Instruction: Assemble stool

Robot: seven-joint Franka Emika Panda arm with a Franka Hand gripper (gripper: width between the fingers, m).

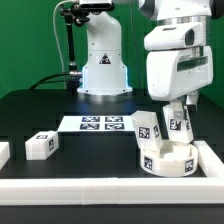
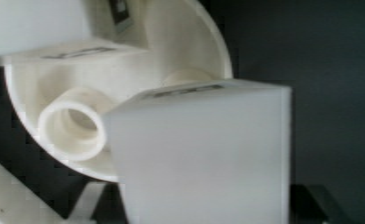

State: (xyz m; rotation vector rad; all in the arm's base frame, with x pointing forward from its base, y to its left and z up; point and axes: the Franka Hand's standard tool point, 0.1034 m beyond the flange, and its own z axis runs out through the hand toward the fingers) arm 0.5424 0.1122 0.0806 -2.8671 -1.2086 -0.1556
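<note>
The stool's round white seat [image 1: 168,160] lies at the exterior view's right, near the white rail. One white leg [image 1: 148,126] stands upright on it. My gripper [image 1: 179,110] is shut on a second tagged leg [image 1: 180,124] and holds it upright in a socket of the seat, beside the first leg. In the wrist view the held leg [image 2: 205,150] fills the middle, next to a round socket [image 2: 76,125] on the seat [image 2: 161,50]. A loose leg [image 1: 40,145] lies on the table at the left.
The marker board [image 1: 100,123] lies flat mid-table in front of the robot base [image 1: 104,70]. White border rails run along the front [image 1: 100,190] and the right [image 1: 212,155]. Another white piece [image 1: 3,152] shows at the left edge.
</note>
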